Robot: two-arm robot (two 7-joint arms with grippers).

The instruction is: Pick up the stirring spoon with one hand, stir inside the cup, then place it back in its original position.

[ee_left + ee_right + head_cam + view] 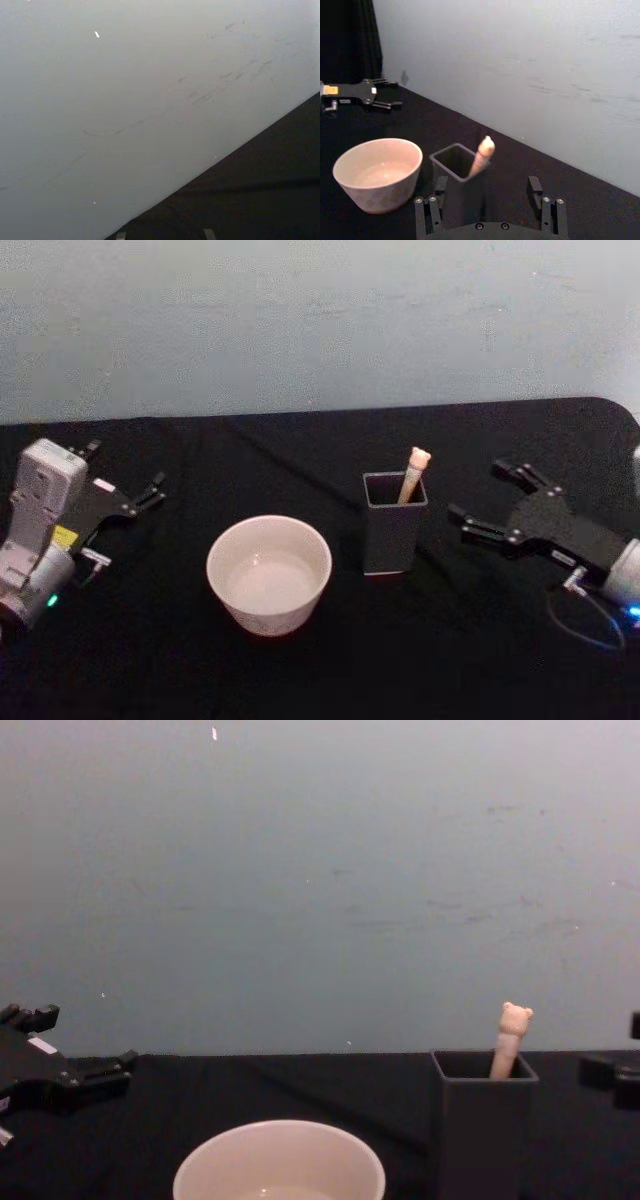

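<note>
Stirring spoon (416, 475) leans in the dark grey holder (392, 535) in the head view, handle up, just right of the cup (268, 575). My right gripper (487, 497) is right of the holder, spread wide. My left gripper (125, 472) lies far left, also spread.

Left wrist view: pale wall (125, 100), black table (260, 200).

Right wrist view: the holder (452, 162) stands ahead between my 2 fingers (535, 187), with the cup (375, 172) beside it.

Chest view: the stirring spoon (510, 1040) pokes its bear head above the holder (485, 1130).

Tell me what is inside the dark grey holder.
The stirring spoon stands in the holder, only its beige bear-topped handle sticking out. Its neck and bowl are hidden by the walls.
</note>
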